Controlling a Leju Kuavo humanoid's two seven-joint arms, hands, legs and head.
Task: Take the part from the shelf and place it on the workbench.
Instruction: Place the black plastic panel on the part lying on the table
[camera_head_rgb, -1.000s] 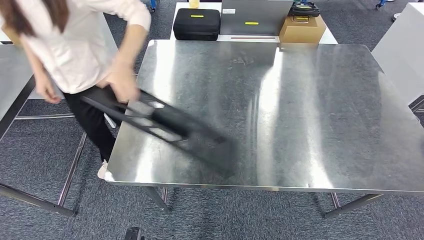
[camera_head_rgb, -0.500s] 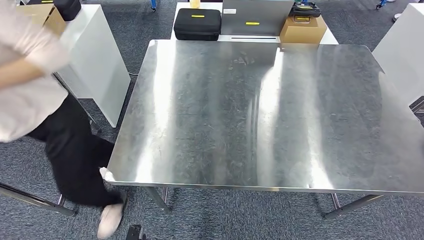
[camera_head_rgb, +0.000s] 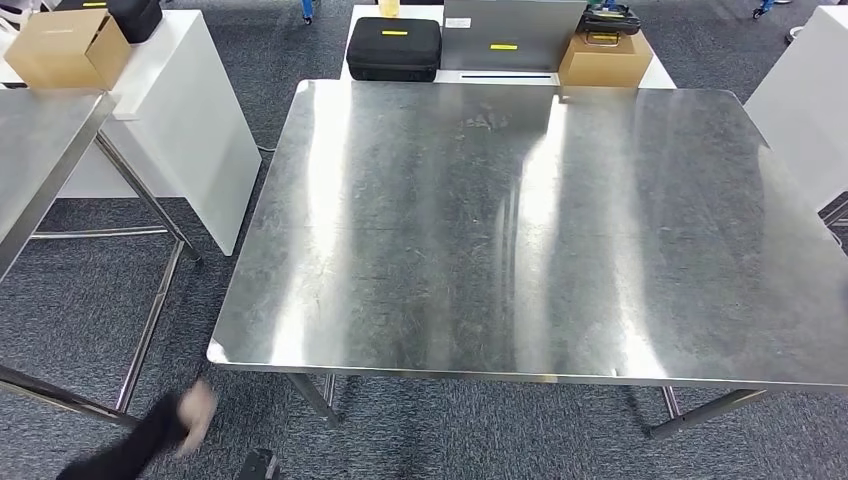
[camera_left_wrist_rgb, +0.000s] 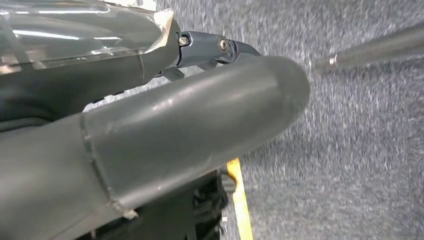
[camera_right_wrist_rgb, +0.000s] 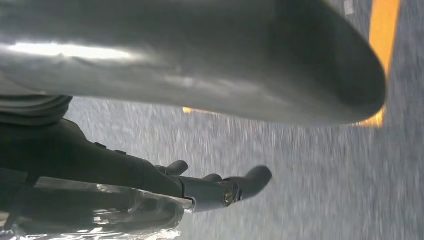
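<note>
Steel gleams bare across the tabletop (camera_head_rgb: 520, 230) a moment after a person in a pale shirt lifts a long black part off its near left corner and walks away with it. A second ago the part lay slanted on the metal under that person's hand; half a second ago the person was already stepping off to the left; now only a dark trouser leg and a blurred shoe (camera_head_rgb: 195, 408) trail at the near left edge of the head view, low by the floor. The part itself is out of sight, so I cannot tell where it is; presumably it is going back toward the shelf, which would reset the task to its start.

Both arms hang beside the body over grey carpet (camera_left_wrist_rgb: 360, 150). The left robot hand (camera_left_wrist_rgb: 200, 50) holds nothing, and its dark fingers (camera_left_wrist_rgb: 220, 47) look loosely extended rather than curled. The right robot hand (camera_right_wrist_rgb: 215, 187) likewise grips nothing, its fingers (camera_right_wrist_rgb: 255, 177) slightly apart.

Around the tabletop: a black case (camera_head_rgb: 394, 47), a grey panel (camera_head_rgb: 512, 35) and a cardboard box (camera_head_rgb: 604, 58) with a dark tool on top stand on a white table just beyond the far edge. To the far left a white cabinet (camera_head_rgb: 190, 120) carries another cardboard box (camera_head_rgb: 68, 48), and a second steel table (camera_head_rgb: 40, 150) juts in from the left. Its legs and the departing person are what would stand in the way if the robot turns left for the shelf.
</note>
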